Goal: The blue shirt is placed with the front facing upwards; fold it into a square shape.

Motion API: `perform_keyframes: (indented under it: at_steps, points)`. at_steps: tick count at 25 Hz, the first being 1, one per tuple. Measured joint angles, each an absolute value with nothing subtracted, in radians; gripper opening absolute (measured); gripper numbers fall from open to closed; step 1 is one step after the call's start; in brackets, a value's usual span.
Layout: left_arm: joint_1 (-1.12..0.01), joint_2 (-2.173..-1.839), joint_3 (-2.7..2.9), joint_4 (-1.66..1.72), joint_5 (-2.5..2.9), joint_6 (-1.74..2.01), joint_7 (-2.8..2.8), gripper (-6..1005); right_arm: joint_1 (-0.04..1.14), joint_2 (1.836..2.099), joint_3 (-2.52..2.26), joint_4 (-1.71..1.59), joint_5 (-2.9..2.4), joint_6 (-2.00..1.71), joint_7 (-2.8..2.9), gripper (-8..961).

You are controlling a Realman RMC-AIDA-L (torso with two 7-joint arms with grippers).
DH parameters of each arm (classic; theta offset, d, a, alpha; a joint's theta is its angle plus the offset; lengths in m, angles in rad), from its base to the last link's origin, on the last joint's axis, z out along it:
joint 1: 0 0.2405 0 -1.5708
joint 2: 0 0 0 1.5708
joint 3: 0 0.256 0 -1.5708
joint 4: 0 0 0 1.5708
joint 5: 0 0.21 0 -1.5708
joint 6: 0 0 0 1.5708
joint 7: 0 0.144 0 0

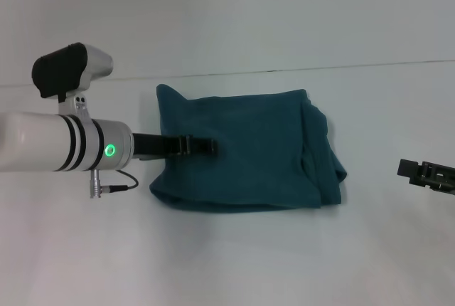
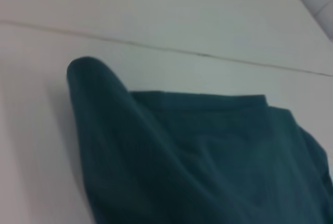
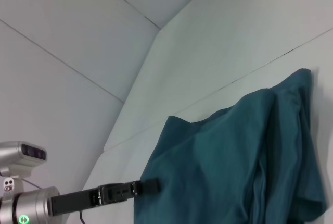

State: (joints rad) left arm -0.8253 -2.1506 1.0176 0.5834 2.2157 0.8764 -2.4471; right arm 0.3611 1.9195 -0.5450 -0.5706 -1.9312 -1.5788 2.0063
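Note:
The blue shirt point(image 1: 249, 153) lies folded into a rough rectangle in the middle of the white table, plain teal side up, with no print showing. Its far left corner point(image 2: 86, 73) stands up in a soft peak. Loose layers bunch along its right side point(image 1: 327, 156). My left gripper point(image 1: 207, 146) reaches in from the left, low over the shirt's left part, its dark fingers wide open; it also shows in the right wrist view as my left gripper point(image 3: 150, 185). My right gripper point(image 1: 426, 173) sits off to the right of the shirt, apart from it.
The white table point(image 1: 234, 256) meets a white back wall along a thin seam point(image 1: 284, 70). A black cable point(image 1: 117, 186) hangs under my left forearm.

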Motion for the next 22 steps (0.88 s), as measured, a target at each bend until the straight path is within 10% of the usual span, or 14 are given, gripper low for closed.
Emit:
perform_keyframes:
  at_steps: [22]
  points:
    - [-0.785, -2.156, 1.019, 0.712, 2.218, 1.071, -2.49, 268, 0.366, 1.92, -0.545, -0.57, -1.931, -1.575, 2.014, 915]
